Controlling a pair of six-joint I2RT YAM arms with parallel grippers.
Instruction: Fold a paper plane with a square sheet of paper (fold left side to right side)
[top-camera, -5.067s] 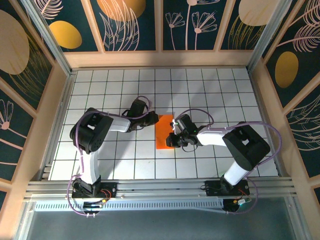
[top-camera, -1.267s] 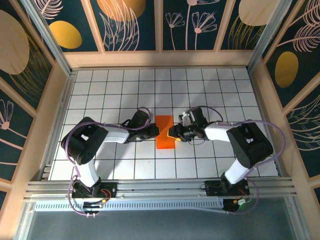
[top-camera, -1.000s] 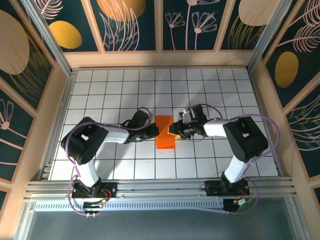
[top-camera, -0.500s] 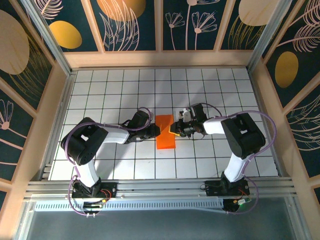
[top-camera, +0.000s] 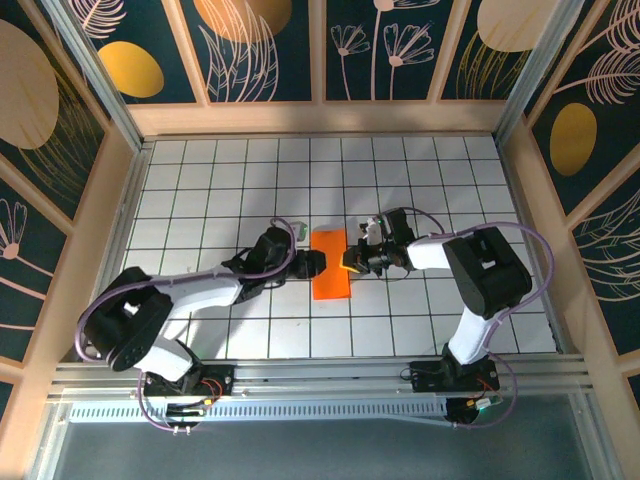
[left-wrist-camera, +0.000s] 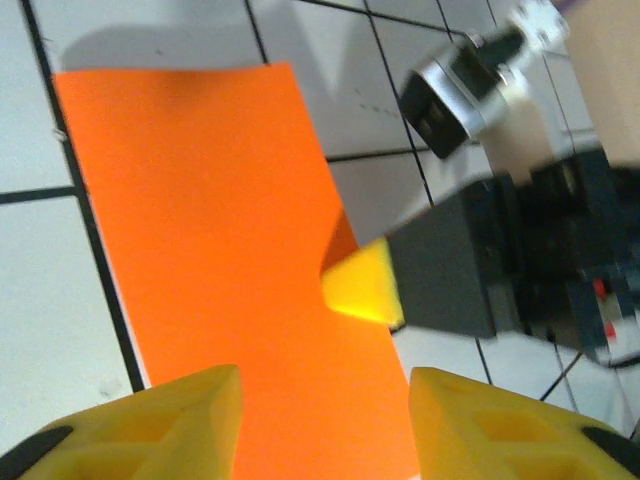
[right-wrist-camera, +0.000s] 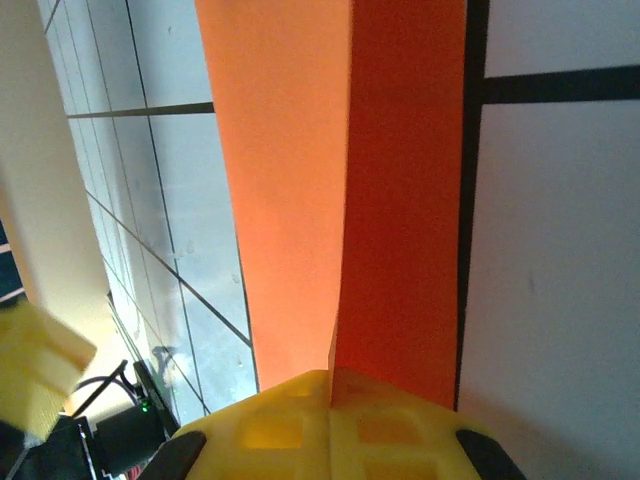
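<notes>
The square sheet of paper (top-camera: 330, 265) lies folded into a narrow bright orange rectangle on the white tiles, long side running away from the arms. My left gripper (top-camera: 312, 262) is at its left edge, open; in the left wrist view its yellow fingertips (left-wrist-camera: 150, 430) stand apart over the orange paper (left-wrist-camera: 230, 230). My right gripper (top-camera: 350, 262) is at the paper's right edge, shut on it. In the right wrist view the orange sheet (right-wrist-camera: 340, 180) runs into the seam between the closed right gripper (right-wrist-camera: 332, 385) pads, one layer lighter than the other. The right gripper's yellow tip (left-wrist-camera: 362, 285) rests on the paper.
The floor is white tiles with dark grid lines (top-camera: 450, 180), walled by wooden frames (top-camera: 320, 118) on three sides. An aluminium rail (top-camera: 320, 372) carries both arm bases at the near edge. The two grippers face each other less than a tile apart.
My left gripper has opened and its arm has stretched lower and further left at the base. My right gripper has shut on the paper's right edge. The paper stays in place.
</notes>
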